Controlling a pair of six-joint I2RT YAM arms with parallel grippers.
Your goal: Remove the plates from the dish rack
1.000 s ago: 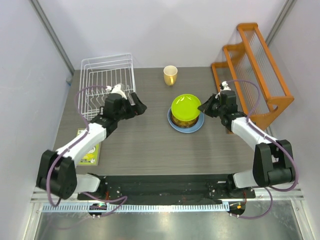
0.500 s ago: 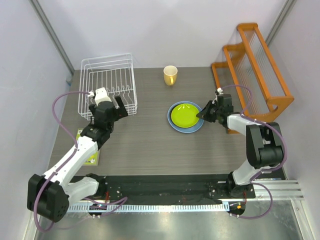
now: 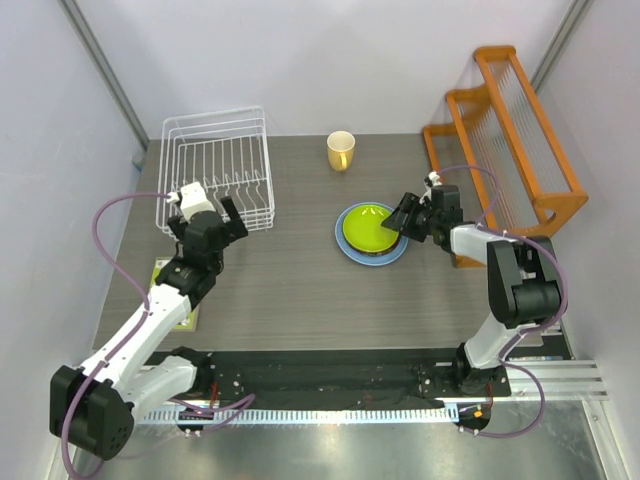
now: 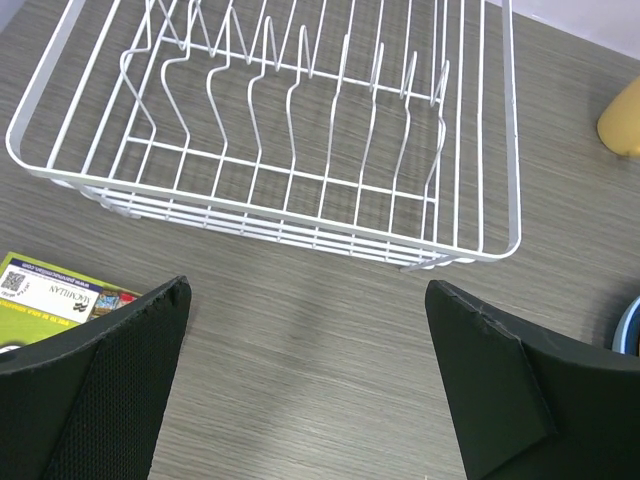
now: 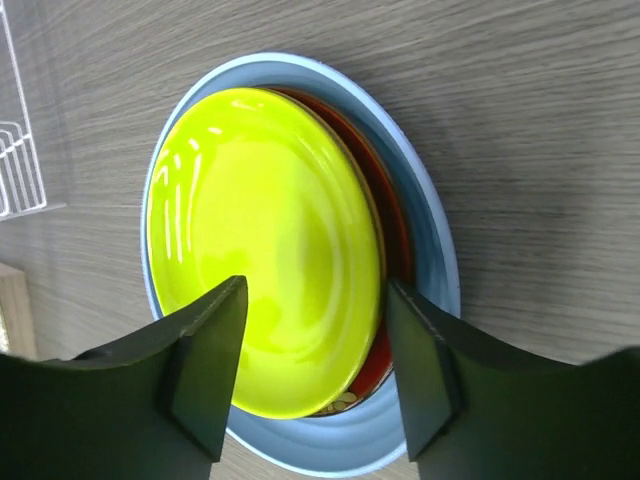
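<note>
The plates lie in one flat stack at mid table. On top is the lime green plate (image 3: 368, 226) (image 5: 260, 300), with a red plate's rim (image 5: 395, 250) showing under it and the larger light blue plate (image 3: 350, 247) (image 5: 432, 260) at the bottom. My right gripper (image 3: 400, 220) (image 5: 315, 290) stands open over the green plate's right edge, with a gap on both sides. The white wire dish rack (image 3: 214, 116) (image 4: 513, 160) at the back left holds nothing. My left gripper (image 3: 203, 213) (image 4: 308, 290) is wide open over bare table just in front of the rack.
A yellow cup (image 3: 341, 150) (image 4: 620, 120) stands behind the stack. An orange wooden slatted rack (image 3: 510, 140) fills the right edge. A green-yellow card (image 3: 178, 300) (image 4: 50, 295) lies near the left arm. Walls close in the left, the right and the back.
The green plate went from tilted in my right gripper to flat on the stack, and that gripper has opened. My left arm moved left from the rack's right corner along its front.
</note>
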